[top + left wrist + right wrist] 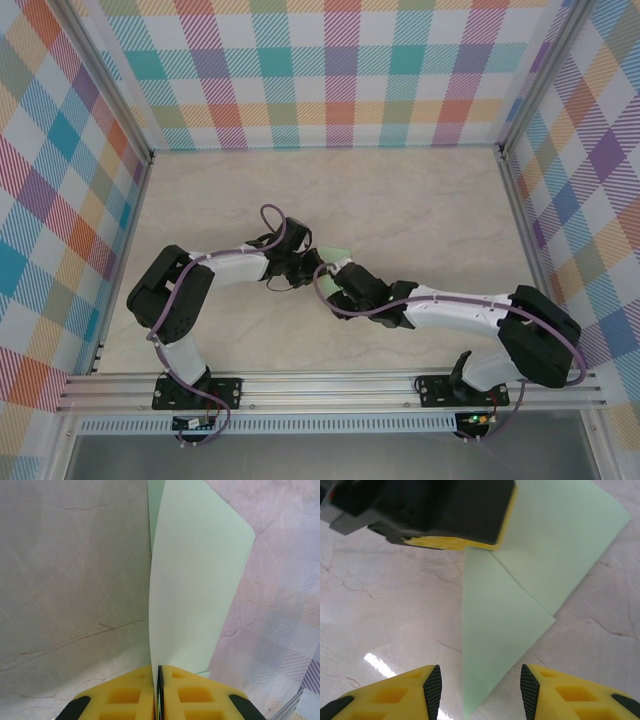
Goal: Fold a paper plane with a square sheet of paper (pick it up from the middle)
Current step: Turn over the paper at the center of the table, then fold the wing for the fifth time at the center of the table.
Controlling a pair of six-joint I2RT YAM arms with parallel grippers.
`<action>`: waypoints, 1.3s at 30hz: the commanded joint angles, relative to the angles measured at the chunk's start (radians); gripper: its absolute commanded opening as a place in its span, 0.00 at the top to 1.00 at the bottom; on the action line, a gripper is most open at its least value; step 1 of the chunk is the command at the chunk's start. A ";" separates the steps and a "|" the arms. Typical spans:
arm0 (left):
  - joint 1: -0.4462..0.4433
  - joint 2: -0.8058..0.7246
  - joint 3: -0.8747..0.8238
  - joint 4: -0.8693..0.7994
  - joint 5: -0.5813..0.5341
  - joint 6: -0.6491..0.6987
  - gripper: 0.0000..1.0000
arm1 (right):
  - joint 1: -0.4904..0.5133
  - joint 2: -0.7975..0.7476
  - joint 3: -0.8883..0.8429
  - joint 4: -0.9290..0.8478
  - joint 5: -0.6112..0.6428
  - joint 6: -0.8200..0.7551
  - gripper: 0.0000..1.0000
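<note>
left tool (159, 675) clamped on square sheet of paper (505, 625). my right tool (480, 682) parted, folded flap dead ahead mid-frame, point aimed at lower centre. right's closer imo.

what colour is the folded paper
Plain pale mint green, no pattern. The thin folded sheet of paper shows best in the right wrist view.
</note>
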 commanded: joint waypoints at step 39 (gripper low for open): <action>0.008 0.008 0.042 -0.062 0.018 -0.006 0.87 | 0.118 0.261 0.103 0.045 0.327 -0.066 0.89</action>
